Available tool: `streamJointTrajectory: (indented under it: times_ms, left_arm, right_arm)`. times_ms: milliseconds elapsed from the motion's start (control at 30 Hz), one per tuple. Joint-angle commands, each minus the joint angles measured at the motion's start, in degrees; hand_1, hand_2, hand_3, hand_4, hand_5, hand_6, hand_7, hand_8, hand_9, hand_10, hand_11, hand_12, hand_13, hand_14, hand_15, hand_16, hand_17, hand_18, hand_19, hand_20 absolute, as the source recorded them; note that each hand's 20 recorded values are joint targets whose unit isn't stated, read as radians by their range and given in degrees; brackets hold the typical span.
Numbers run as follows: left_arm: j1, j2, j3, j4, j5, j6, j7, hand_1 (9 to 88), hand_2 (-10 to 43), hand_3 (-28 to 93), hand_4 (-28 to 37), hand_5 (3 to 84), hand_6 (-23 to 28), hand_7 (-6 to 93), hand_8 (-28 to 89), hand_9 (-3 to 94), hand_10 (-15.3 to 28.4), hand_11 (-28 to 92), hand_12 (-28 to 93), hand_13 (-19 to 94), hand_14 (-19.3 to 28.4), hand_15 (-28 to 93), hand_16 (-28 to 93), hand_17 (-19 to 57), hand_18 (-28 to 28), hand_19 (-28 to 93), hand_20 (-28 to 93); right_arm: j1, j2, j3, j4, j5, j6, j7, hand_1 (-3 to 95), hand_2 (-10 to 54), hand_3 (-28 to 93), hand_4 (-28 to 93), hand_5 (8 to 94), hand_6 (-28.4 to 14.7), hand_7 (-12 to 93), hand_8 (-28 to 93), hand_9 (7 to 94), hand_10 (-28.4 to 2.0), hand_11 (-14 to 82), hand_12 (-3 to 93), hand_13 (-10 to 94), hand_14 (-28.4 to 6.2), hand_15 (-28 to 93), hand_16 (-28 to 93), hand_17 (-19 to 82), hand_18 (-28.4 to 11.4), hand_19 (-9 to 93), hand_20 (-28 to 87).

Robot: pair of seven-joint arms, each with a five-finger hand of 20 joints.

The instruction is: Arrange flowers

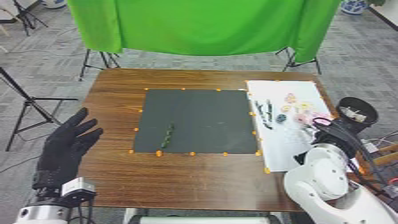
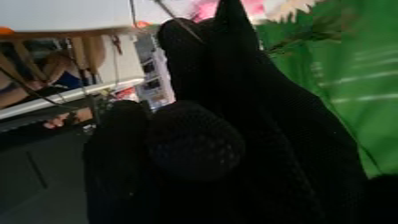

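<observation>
Around the work, a black bin (image 1: 360,100) stands by the right edge of the table (image 1: 115,182), with something pale inside it. The robot's right hand (image 1: 334,132) is just on the near side of the bin, above the right border of a white board (image 1: 282,159), and the white right arm (image 1: 318,175) covers part of the board's near right corner. Dark cables run beside that arm. On the board lie dark stems (image 1: 269,111), a small dark round piece (image 1: 281,118), a peach flower (image 1: 290,98) and pink flowers (image 1: 303,118), near the hand. In the right wrist view, a thin stem (image 2: 174,18) crosses the glove, with pink and cream petals close by; whether the hand grips it, I cannot tell.

The left hand (image 1: 64,147) is open, its fingers relaxed, over the table's left edge. A green stem (image 1: 168,135) lies on the left part of a dark mat (image 1: 200,112), near its close edge. Brown wood runs along the mat's far, left and near sides; on the right the mat meets the board. Small orange markers dot both borders.

Past the table's far edge hangs a green cloth (image 1: 204,25); black stands and grey carpet (image 1: 40,55) surround the table.
</observation>
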Motion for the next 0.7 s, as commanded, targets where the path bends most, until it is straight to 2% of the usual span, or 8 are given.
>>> streamJointTrajectory:
  times_ms: [33,67,167,267,300,500,600,700]
  left_arm:
    - [0.75,1.21,-0.06,-0.39,-0.66,0.53,0.97,28.6,7.4,64,-23.3,35.5,8.2,11.4,-8,30.2,16.9,27,11,18,22.6,55,-11,-11.0,18.3,40,14]
    - [0.79,1.86,0.18,-0.37,-1.26,0.82,1.72,28.6,7.4,64,-23.3,35.5,8.2,11.4,-8,30.2,16.9,27,11,18,22.5,54,-11,-11.0,18.3,40,14]
    - [1.34,2.37,-0.14,-0.48,-1.64,0.97,2.24,28.6,7.4,64,-23.3,35.5,8.2,11.4,-9,30.2,16.9,27,11,18,22.5,54,-11,-11.0,18.3,40,14]
    - [1.46,2.51,-0.56,-0.45,-1.54,0.92,2.08,28.5,7.4,64,-23.3,35.5,8.2,11.4,-8,30.2,16.8,27,11,18,22.5,55,-11,-11.0,18.3,40,14]
    - [1.47,2.26,-0.79,-0.5,-1.21,0.81,1.52,28.6,7.4,64,-23.3,35.5,8.2,11.4,-8,30.2,16.8,27,11,18,22.5,55,-11,-11.0,18.3,40,14]
    - [1.42,2.39,-0.78,-0.68,-0.94,1.11,1.29,28.5,7.4,64,-23.2,35.5,8.2,11.4,-8,30.0,16.8,27,11,18,22.4,54,-11,-11.0,18.2,40,14]
    - [1.65,1.84,-1.18,-0.8,-0.31,0.95,0.5,28.5,7.4,64,-23.2,35.4,8.3,11.3,-8,29.9,16.8,27,11,18,22.3,54,-11,-11.0,18.2,40,14]
    - [2.17,2.49,-1.33,-1.05,-1.0,1.42,1.17,28.5,7.4,64,-23.2,35.4,8.3,11.2,-8,29.9,16.8,27,11,18,22.2,54,-11,-11.0,18.2,40,14]
  right_arm:
    - [1.71,1.13,-0.09,-2.29,-2.42,1.76,-1.12,67.3,-9.0,68,-28,85.6,-10.7,15,22,91.1,-13.9,26.7,23.2,94,-1.2,69,12,72,-11.3,93,39]
    - [1.89,1.15,-0.14,-2.57,-2.41,1.95,-1.25,66.9,-9.1,69,-28,85.9,-10.5,15,22,91.5,-13.7,26.6,23.1,94,-1.2,69,12,73,-11.2,93,39]
    - [2.54,1.31,-0.64,-3.78,-2.38,2.06,-1.94,66.2,-9.4,69,-28,86.6,-9.9,15,22,92.7,-13.3,26.7,23.4,94,-0.7,70,12,74,-10.9,93,38]
    - [3.68,1.34,-1.55,-5.35,-1.77,2.07,-3.01,65.6,-9.5,70,-28,86.9,-9.1,15,22,93.3,-12.4,27.1,23.4,94,-0.3,70,12,75,-10.5,93,37]
    - [3.99,1.3,-1.91,-5.91,-1.56,1.96,-3.2,65.5,-9.5,70,-28,87.0,-9.0,15,22,93.4,-12.2,27.3,23.4,94,-0.2,70,12,75,-10.5,93,37]
    - [8.18,0.45,-6.07,-8.03,1.43,0.77,-6.2,64.7,-9.5,71,-28,87.5,-8.1,16,22,93.7,-11.5,28.6,23.5,94,0.2,71,12,76,-10.3,93,36]
    - [11.17,-0.58,-8.78,-8.16,2.76,-0.04,-7.71,64.4,-9.5,71,-28,87.6,-8.0,16,22,93.7,-11.3,28.9,23.8,94,0.3,71,12,76,-10.2,93,36]
    - [14.53,-2.03,-11.47,-7.58,5.39,-1.14,-9.79,64.3,-9.5,71,-28,87.7,-7.9,16,22,93.7,-11.2,29.2,23.8,94,0.4,71,12,76,-10.2,93,36]
